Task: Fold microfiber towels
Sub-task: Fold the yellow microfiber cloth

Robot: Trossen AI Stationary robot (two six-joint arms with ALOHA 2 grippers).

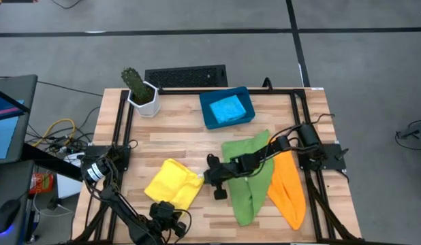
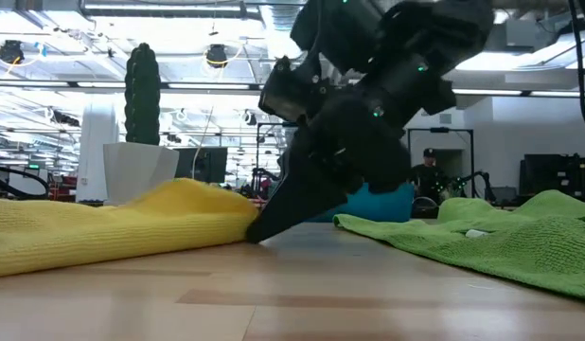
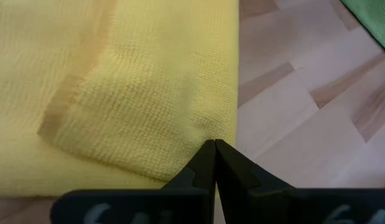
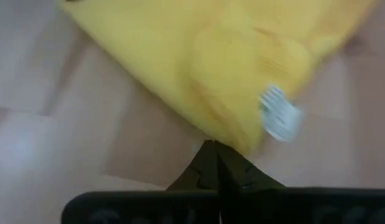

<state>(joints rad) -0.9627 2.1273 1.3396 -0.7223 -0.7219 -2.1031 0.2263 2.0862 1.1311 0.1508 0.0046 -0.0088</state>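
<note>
Fingers of right gripper (image 1: 205, 178) and left gripper (image 1: 175, 204) pressed together, pinching right and near edges of yellow towel (image 1: 171, 182) on surface (image 1: 176, 133).

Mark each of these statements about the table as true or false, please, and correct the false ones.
1. Both grippers are shut on the yellow towel. True: the left gripper pinches one edge and the right gripper another.
2. The light blue towel lies flat on the bare table. False: it sits in the dark-blue tray.
3. The green towel lies beside the orange towel. True.
4. The cactus pot stands on the yellow towel. False: it stands apart, near the table's far edge.
</note>
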